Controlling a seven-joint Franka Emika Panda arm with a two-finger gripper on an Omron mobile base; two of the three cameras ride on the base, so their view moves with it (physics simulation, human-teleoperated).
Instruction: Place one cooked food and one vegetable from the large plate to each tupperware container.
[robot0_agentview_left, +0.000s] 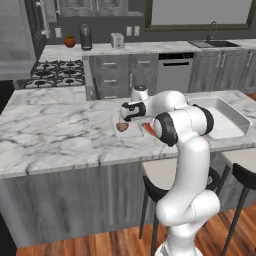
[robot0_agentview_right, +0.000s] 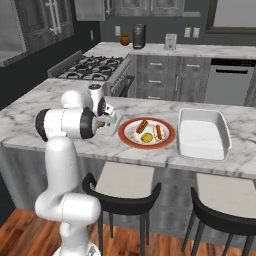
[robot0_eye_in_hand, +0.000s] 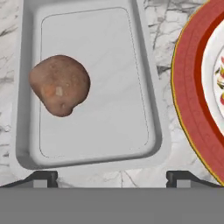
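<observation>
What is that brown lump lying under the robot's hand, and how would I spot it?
On the marble island counter, left of the red-rimmed large plate, sits a small flat pale-grey tray. The brown lump lies inside it, alone. Unlike the plate's foods, it is rounded, knobbly and russet, like a potato.

Marble island counter (robot0_agentview_left: 50, 135), black stools (robot0_agentview_right: 122, 192), gas stove (robot0_agentview_left: 52, 72), dishwasher (robot0_agentview_left: 174, 70), sink (robot0_agentview_left: 214, 44), wood floor (robot0_agentview_left: 115, 242)
</observation>
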